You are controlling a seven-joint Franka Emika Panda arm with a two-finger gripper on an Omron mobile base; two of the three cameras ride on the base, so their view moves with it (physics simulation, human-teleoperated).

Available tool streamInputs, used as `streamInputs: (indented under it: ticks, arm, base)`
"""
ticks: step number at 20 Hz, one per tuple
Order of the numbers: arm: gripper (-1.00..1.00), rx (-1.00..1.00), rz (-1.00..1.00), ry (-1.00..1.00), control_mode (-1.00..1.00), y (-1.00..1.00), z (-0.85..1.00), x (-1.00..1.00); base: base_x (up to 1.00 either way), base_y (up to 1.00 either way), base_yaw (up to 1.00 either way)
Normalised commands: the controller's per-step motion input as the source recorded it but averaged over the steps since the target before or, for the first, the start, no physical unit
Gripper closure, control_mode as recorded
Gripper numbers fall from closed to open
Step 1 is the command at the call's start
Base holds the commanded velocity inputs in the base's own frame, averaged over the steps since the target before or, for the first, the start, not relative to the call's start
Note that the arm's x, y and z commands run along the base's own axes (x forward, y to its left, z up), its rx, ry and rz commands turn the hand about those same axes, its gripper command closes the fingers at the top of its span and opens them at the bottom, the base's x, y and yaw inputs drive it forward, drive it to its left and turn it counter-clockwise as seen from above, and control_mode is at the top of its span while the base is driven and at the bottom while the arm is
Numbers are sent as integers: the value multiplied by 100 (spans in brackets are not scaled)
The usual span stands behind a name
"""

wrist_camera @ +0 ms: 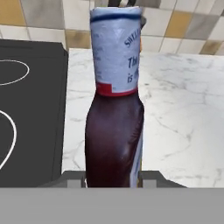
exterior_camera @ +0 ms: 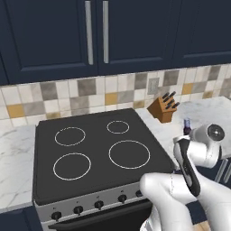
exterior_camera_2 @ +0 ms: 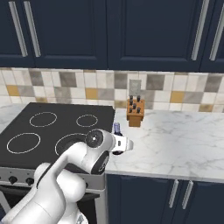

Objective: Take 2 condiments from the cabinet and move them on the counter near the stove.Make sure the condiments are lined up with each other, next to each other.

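Free room and obstacles. The marble bench (exterior_camera_2: 175, 144) right of the stove (exterior_camera_2: 39, 131) lies open toward the right. At its back, against the tiled wall, a knife block (exterior_camera_2: 135, 113) stands as the obstacle. The maroon bottle (wrist_camera: 114, 100) is held in the end effector (wrist_camera: 113, 177), near the stove's edge.

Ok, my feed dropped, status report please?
Gripper shut on maroon bottle. Bottle upright over counter beside stove. Knife block behind, apart.
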Motion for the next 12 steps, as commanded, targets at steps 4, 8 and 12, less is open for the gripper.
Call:
streamInputs:
  ticks: [4, 8, 12]
  arm:
    - [100, 0, 0, -11, -100, 1, -31, 0]
    - [100, 0, 0, -1, -100, 0, -23, 8]
    - [100, 0, 0, 0, -100, 2, -18, 37]
  base:
    - [0, 0, 0]
    - [0, 0, 0]
    - [0, 0, 0]
